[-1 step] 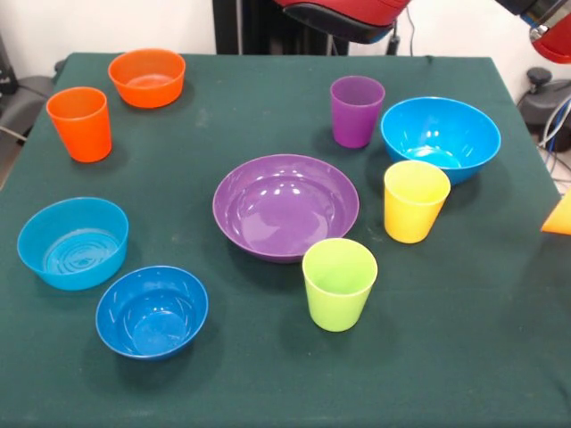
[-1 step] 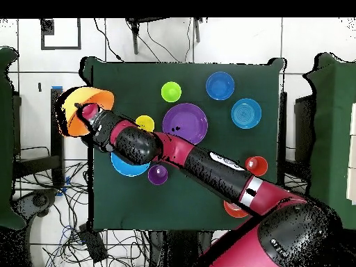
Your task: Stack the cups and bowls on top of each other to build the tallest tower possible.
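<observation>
The arm (image 2: 208, 163) reached across the green table (image 1: 268, 392) to its edge, where the gripper (image 2: 82, 115) sat at the orange-yellow bowl (image 2: 87, 101), which hung past the table's side; in the front view only an orange corner of it (image 1: 559, 217) showed at the right edge. The fingers were closed on the bowl's rim, holding it up above the table's height. No tower stood yet: every other piece lay singly on the cloth, all mouths up. The purple bowl (image 1: 285, 207) sat near the middle. Just in front of it stood the lime cup (image 1: 339, 283), and to its right the yellow cup (image 1: 416, 201), close beside the large blue bowl (image 1: 441, 138). The purple cup (image 1: 357, 111) stood just left of that blue bowl. On the other side of the table, the orange cup (image 1: 80, 124) stood near the small orange bowl (image 1: 147, 78) at the far corner. Nearer the camera the light blue bowl (image 1: 73, 242) and the dark blue bowl (image 1: 152, 311) sat next to each other, almost touching.
</observation>
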